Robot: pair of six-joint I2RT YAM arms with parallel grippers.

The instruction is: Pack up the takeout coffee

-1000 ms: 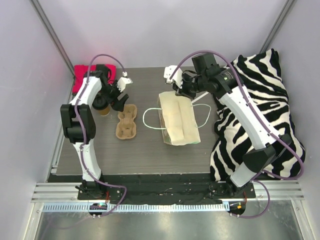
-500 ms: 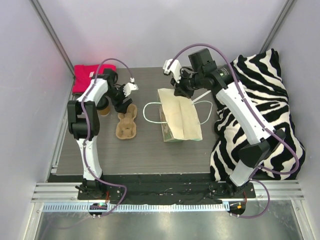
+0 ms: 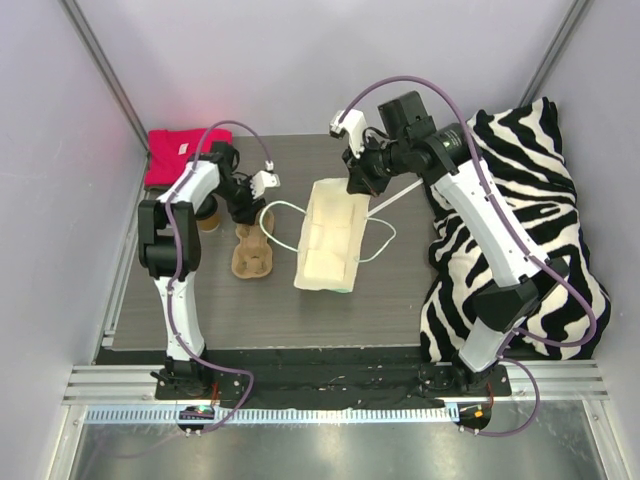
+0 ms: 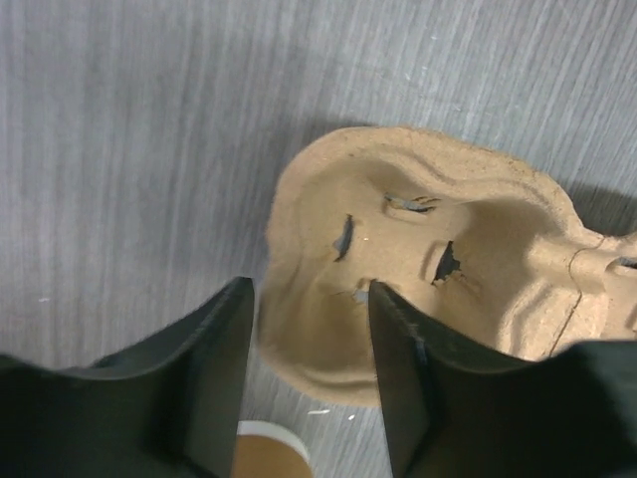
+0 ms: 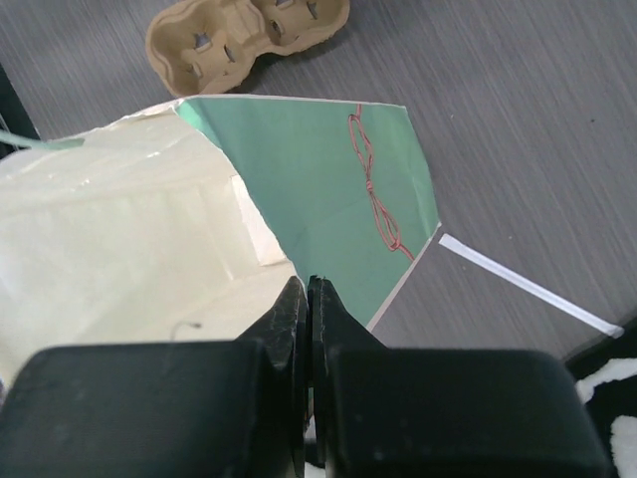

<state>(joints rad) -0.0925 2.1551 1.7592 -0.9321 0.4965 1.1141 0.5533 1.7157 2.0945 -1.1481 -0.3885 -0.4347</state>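
Observation:
The tan paper cup (image 3: 207, 217) stands at the table's left, partly hidden by my left arm; its pale rim shows in the left wrist view (image 4: 267, 445). A black lid shows on the cup. My left gripper (image 3: 247, 205) is open, its fingers (image 4: 214, 368) set either side of the near wall of the beige pulp carrier tray (image 4: 418, 269). My right gripper (image 3: 357, 180) is shut on the top rim of the white-and-green paper bag (image 3: 330, 235), holding its mouth up; the wrist view shows the shut gripper (image 5: 309, 286) on the bag's edge (image 5: 318, 159).
The carrier tray (image 3: 252, 248) lies between the cup and the bag. A red cloth (image 3: 172, 152) lies at the back left. A zebra-striped cushion (image 3: 520, 230) fills the right side. The bag's white handles (image 3: 375, 232) stick out.
The bag has swung and shifted left towards the tray, still held in my right gripper. My left gripper has moved down at the tray's far end.

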